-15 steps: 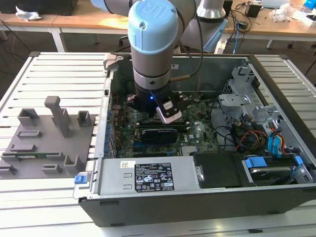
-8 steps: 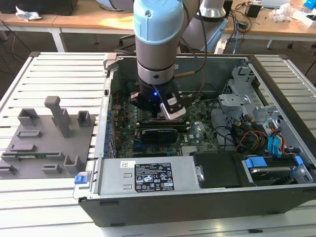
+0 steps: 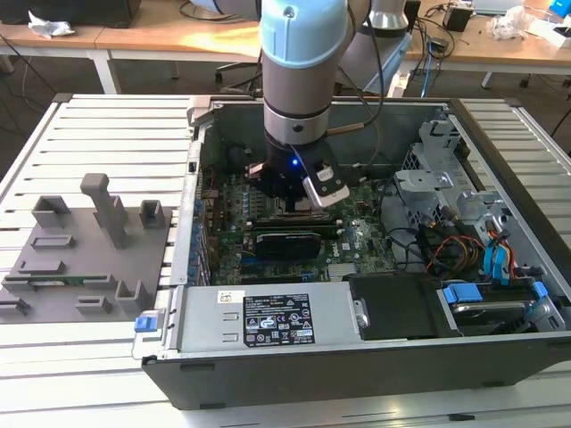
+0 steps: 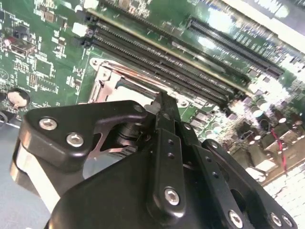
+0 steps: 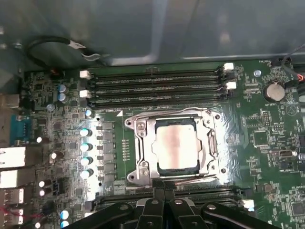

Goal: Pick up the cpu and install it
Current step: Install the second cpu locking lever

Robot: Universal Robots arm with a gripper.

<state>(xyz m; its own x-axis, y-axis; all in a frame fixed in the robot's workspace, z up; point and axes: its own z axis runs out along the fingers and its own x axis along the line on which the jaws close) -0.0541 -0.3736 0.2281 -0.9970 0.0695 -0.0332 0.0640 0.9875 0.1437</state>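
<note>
Black two-finger gripper (image 5: 163,196) fingers pressed together, pinching nothing, poised at edge of square metal-framed socket (image 5: 143,143).

Small flat silvery-white square cpu (image 5: 177,145) lies inside socket frame, apart from fingertips.

Risks, judged: fingertips catching frame edge; downward push tilting chip, bending contacts.

Around: long black memory slots (image 5: 155,84) flank socket; grey computer case wall (image 3: 312,116) crowds arm; round silver coin cell (image 5: 273,90) near.

Your arm (image 3: 302,62) drops straight down at the exterior view's upper centre, wrist vertical. Its gripper (image 5: 163,190) points downward, the jaws pressed together, their tips meeting with nothing between them.
</note>
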